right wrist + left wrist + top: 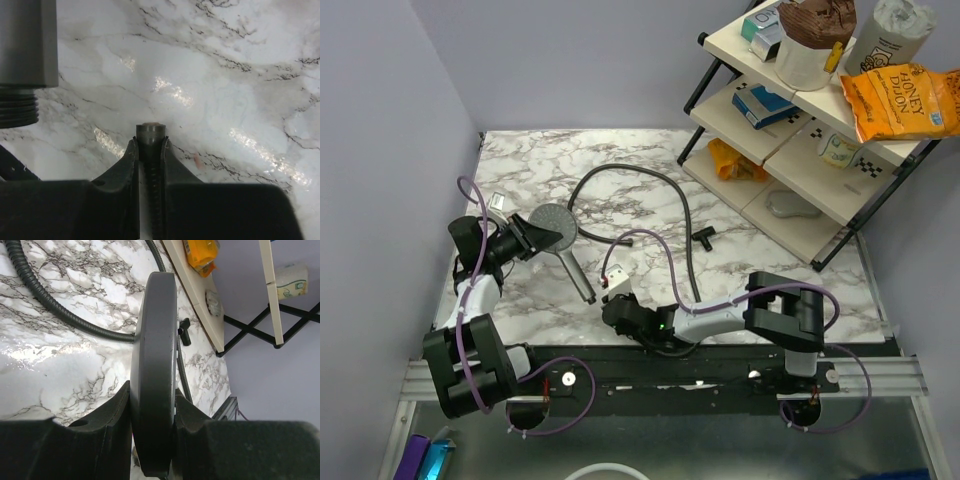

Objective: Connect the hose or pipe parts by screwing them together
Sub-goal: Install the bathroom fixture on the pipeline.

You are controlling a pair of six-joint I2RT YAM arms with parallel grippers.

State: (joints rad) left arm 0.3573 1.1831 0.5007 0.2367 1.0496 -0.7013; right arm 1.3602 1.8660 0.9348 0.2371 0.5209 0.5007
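**Black hose end near the thread, not started yet**

Closest to the arm bases, the right claw [150, 144] has its two fingers snug against either side of the hose [691, 235] right at its end nut [151, 131]. The gap is barely wider than the nut and it looks just cradled, not gripped. The nut's open face points away from the wrist over the marble table [240, 75].

Just past it, up and to the left in the right wrist view, is the threaded end [18, 107] of the shower head's handle [576, 272]. The threads are bare and there's clear daylight between them and the nut, so they're near but apart, and off-axis too.

Further out, the left claw [152, 399] is clamped partway closed across the thickness of the shower head [155, 355], one finger on each flat side of the round face, holding it face-up. The rest of the hose loops away across the table toward the shelf [790, 215].

My read: this is the line-up step, with only the shower head gripped and nothing threaded. Next the nut has to shift sideways until it's square with the thread, then push on and turn. Cross-threading is my worry if it goes in tilted.
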